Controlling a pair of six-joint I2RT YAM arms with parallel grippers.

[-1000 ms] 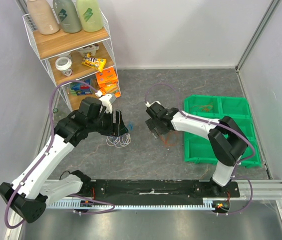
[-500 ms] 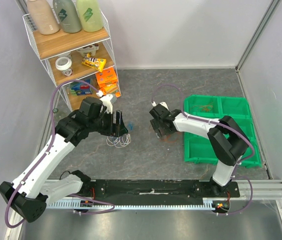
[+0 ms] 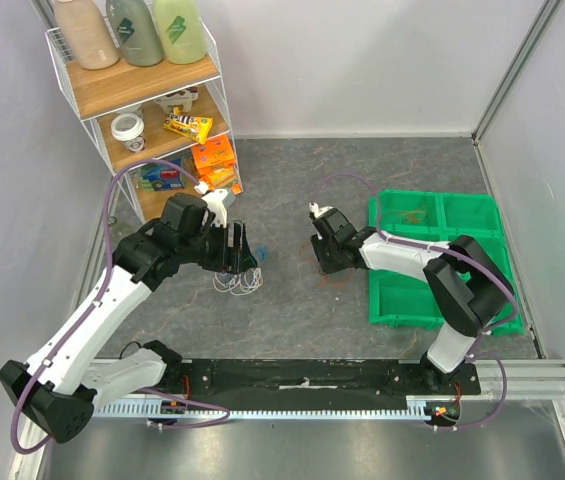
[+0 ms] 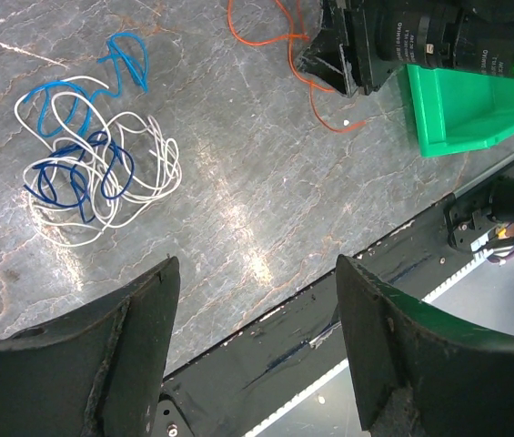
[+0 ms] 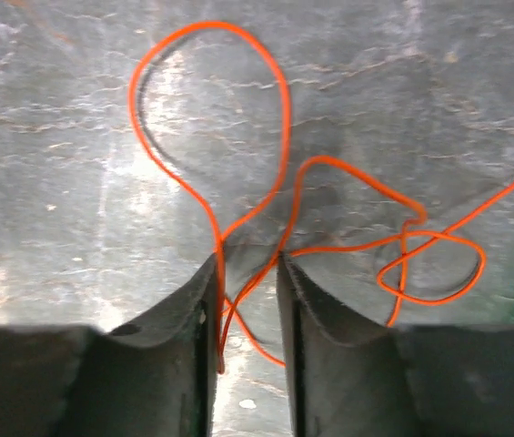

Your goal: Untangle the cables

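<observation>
The cables lie in two lots on the grey table. A tangle of white and blue wires (image 3: 240,282) (image 4: 93,164) rests just in front of my left gripper (image 3: 234,248) (image 4: 257,273), which hovers above the table, open and empty. A separate orange wire (image 5: 287,118) (image 3: 334,278) (image 4: 258,43) lies looped at the table's middle. My right gripper (image 3: 327,262) (image 5: 246,264) is down on it, its jaws narrowed to a small gap with two orange strands running between the fingers. One strand lies against the left finger (image 5: 204,300).
A green compartment bin (image 3: 432,195) (image 4: 457,109) sits right of the orange wire, with a few orange strands in its far-left compartment. A wire shelf (image 3: 152,90) with bottles and boxes stands at the back left. The black base rail (image 3: 302,375) runs along the near edge.
My right gripper has moved down onto the orange wire, and its jaws have narrowed from wide open to a small gap. The left arm has not moved.
</observation>
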